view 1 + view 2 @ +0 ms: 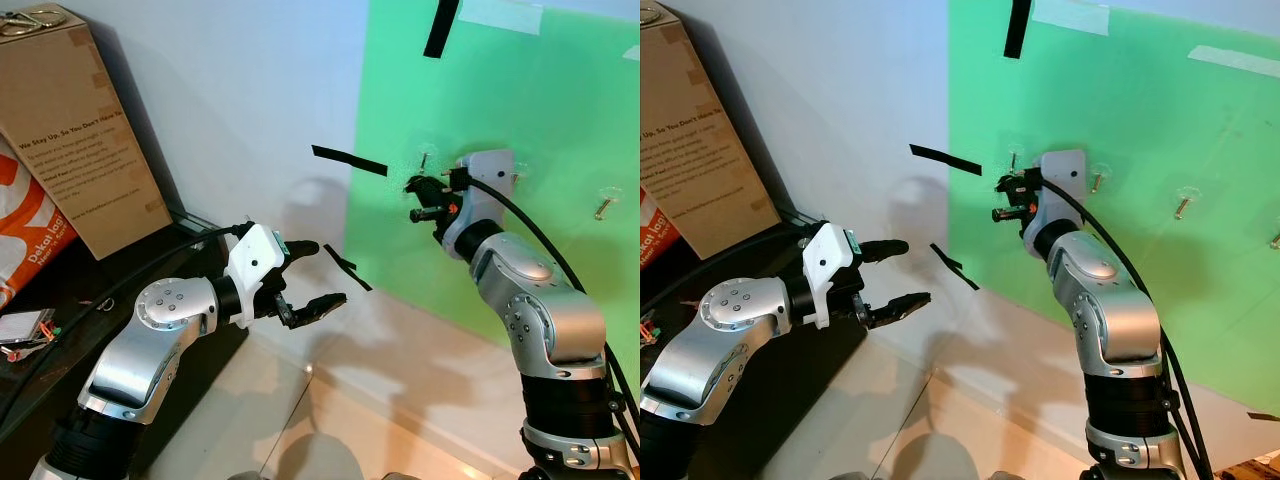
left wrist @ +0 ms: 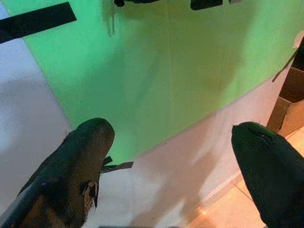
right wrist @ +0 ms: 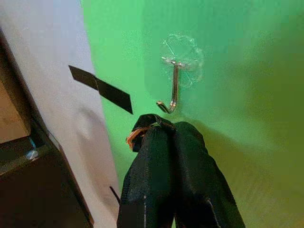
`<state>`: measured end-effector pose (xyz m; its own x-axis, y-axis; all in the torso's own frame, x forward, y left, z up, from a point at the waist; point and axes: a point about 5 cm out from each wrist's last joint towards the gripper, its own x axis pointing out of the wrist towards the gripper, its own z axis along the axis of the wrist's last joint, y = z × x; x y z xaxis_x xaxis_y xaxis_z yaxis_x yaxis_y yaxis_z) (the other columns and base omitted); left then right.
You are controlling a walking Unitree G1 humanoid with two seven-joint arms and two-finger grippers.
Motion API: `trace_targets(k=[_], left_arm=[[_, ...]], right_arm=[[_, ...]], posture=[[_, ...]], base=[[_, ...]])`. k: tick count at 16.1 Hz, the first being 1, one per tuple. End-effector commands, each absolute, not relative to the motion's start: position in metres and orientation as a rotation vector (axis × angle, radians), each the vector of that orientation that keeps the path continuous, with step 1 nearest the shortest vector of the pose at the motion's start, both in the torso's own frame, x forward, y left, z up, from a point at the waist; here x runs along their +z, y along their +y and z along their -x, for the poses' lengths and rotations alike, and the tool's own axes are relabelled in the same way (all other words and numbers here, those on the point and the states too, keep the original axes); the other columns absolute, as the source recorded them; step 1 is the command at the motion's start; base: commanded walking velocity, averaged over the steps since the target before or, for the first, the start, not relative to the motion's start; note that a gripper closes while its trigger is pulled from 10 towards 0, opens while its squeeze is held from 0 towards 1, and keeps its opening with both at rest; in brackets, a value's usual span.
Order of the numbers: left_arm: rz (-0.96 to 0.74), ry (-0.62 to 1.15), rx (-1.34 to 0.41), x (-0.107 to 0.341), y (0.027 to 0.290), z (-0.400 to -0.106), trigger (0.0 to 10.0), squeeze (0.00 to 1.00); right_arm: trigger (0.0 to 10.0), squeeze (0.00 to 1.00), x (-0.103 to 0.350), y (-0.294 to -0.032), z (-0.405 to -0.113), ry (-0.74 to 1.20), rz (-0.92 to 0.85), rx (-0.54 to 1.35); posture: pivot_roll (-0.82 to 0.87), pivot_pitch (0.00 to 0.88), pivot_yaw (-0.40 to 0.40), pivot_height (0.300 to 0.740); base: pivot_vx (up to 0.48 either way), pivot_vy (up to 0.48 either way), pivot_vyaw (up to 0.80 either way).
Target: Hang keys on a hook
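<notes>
While the fingers of the right gripper (image 3: 164, 130) are pressed together with no keys between them, they sit just below the upturned tip of the metal hook (image 3: 171, 95) on the green panel (image 1: 520, 110). The left gripper (image 1: 322, 273) hovers apart near the white wall (image 1: 250, 90), fingers spread and empty. The cardboard box (image 1: 85, 140) carries print reading "We Stay Up, So You Don't Have To".

White wall (image 1: 250, 90) with a green sheet (image 1: 540, 90), beige tiled floor (image 1: 260, 420), cardboard box (image 1: 85, 130) on a dark shelf (image 1: 60, 290).
</notes>
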<state>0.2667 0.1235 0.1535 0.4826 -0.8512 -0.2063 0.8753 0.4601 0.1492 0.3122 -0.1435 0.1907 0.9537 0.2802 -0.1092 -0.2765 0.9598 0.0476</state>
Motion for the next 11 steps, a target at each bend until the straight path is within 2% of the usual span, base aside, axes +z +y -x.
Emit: trace_targets(k=[1,11], left_arm=[[-0.265,0.1,-1.077,0.1567,0.1217,-0.2665,10.0,0.0],[-0.262,0.096,-1.074,0.1561,0.1201,-0.2668,10.0,0.0]], right_arm=[[10.0,0.0,0.1936,-0.1437,-0.3097,0.106,-0.024,0.291],[10.0,0.0,0.1913,-0.1425,-0.3069,0.112,-0.011,0.311]], posture=[[-0.05,0.0,0.0,0.74],[-0.05,0.0,-0.002,0.74]], base=[[0.0,0.0,0.0],[0.0,0.0,0.0]])
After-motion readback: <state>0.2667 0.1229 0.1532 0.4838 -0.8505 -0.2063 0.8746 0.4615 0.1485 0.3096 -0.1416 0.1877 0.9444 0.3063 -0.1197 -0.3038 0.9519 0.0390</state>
